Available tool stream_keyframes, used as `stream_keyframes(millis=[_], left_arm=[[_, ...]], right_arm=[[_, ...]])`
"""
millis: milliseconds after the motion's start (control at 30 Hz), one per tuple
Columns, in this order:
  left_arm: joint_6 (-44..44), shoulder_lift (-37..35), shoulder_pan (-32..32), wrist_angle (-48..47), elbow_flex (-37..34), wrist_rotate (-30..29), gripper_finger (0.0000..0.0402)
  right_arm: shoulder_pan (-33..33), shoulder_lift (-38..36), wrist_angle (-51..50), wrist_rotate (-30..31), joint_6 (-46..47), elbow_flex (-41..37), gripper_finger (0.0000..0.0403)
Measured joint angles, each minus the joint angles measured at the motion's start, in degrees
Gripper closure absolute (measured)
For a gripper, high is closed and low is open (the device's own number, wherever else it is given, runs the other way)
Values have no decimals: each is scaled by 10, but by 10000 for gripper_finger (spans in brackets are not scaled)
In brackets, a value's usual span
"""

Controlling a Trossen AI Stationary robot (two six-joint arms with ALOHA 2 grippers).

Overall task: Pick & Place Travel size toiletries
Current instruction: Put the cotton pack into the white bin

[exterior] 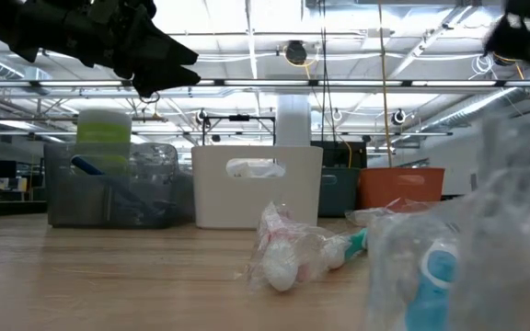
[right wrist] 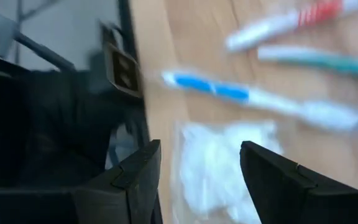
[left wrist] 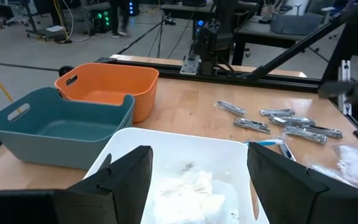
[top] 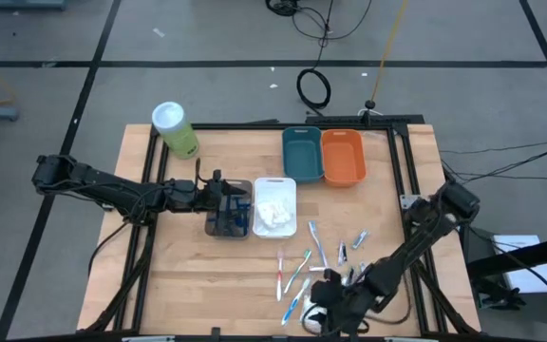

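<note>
From above, the left gripper (top: 238, 202) hangs over the clear bin (top: 228, 211), beside the white bin (top: 275, 205) of soft white pads (top: 273, 215). Its jaws stand wide and hold nothing. Its own wrist camera looks past them into the white bin and on to the teal bin (left wrist: 55, 124), the orange bin (left wrist: 107, 87) and a cluster of small silvery tubes (left wrist: 288, 121) on the tabletop (left wrist: 185, 109), detail the overhead picture barely gives.

The right gripper (top: 323, 312) sits low at the front edge of the tabletop, jaws wide and empty. Its wrist camera shows a white packet (right wrist: 219, 171) on the wood between the fingers, with a blue toothbrush (right wrist: 253, 96) just beyond; the table's edge is close beside them, leaving little room on that side.

The overhead view shows more toothbrushes (top: 297, 275) scattered in front of the white bin. A green canister (top: 175, 130) stands at the back left corner. The level view shows a wrapped packet (exterior: 283, 253) lying in front of the white bin, with bare wood to its left.
</note>
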Motion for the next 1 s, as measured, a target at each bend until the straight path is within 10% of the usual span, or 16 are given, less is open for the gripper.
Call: stream_keyframes(millis=[400, 833, 1000], left_arm=[[-15, 0, 0, -4, 0, 0, 142], [-15, 0, 0, -11, 0, 0, 142], [-14, 0, 0, -18, 0, 0, 142]], right_arm=[[-1, 60, -65, -118, 113, 1, 204], [-14, 53, -69, -138, 102, 1, 381], [-24, 37, -70, -160, 89, 1, 390]])
